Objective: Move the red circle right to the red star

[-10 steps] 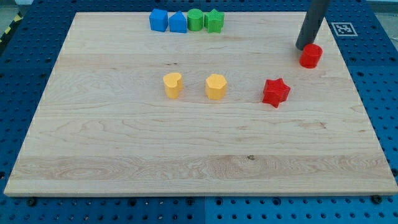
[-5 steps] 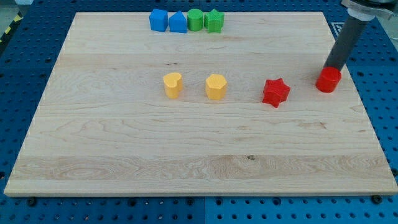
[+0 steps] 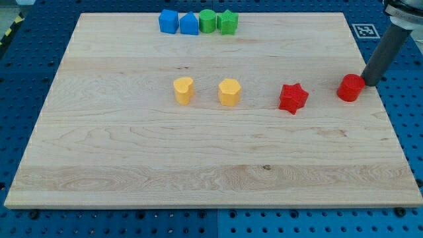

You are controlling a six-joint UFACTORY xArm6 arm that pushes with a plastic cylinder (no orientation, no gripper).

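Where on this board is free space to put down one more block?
The whole strip below the yellow blocks and red star is bare. The top edge, blue blocks to green ones, is crowded.

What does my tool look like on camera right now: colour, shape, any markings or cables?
A straight, round, dark grey rod with a plain matte surface, no visible markings or cables. My tip is blunt and the same dark colour. At the view's top edge the rod meets a paler, wider collar, mostly cut off.

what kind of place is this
Likely a robotics lab bench: a wooden board sits on a blue perforated table, a fiducial marker lies at the board's corner, and my tip touches the red circle.
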